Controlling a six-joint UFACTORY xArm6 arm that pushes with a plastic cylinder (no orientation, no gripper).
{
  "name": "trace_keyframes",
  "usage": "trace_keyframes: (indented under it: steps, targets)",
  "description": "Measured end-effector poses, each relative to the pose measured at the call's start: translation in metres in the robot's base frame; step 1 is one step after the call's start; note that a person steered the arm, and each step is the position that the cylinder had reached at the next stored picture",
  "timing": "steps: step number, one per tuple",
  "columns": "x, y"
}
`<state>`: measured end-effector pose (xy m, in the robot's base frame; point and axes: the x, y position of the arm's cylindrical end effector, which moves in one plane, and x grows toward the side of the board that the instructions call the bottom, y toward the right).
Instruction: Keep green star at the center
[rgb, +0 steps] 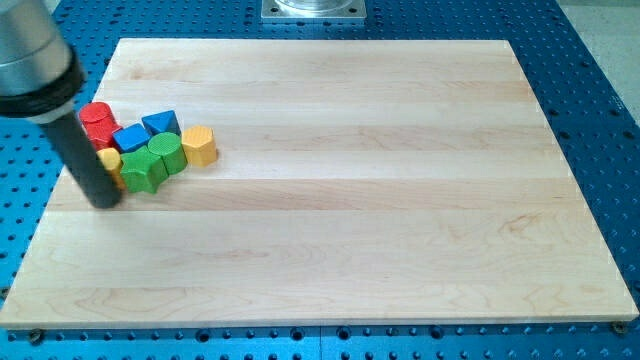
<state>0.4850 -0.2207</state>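
The green star (144, 171) lies near the board's left edge, in a tight cluster of blocks. Touching it on its right is a green cylinder (166, 153). My tip (104, 200) rests on the board just left of and slightly below the green star. The rod hides part of a yellow block (111, 160) and part of a red block (102, 144). A red cylinder (96, 118), a blue cube (131, 138), a blue triangle (161, 123) and a yellow hexagon (200, 145) complete the cluster.
The wooden board (340, 200) lies on a blue perforated table (600, 90). A metal mount (313, 9) sits at the view's top.
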Motion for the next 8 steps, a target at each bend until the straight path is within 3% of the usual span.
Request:
trace_keyframes:
  steps: [1, 3, 4, 7, 8]
  targets:
    - [0.000, 0.036]
    - [-0.002, 0.022]
    - [-0.027, 0.022]
    - [-0.046, 0.181]
    - [-0.046, 0.199]
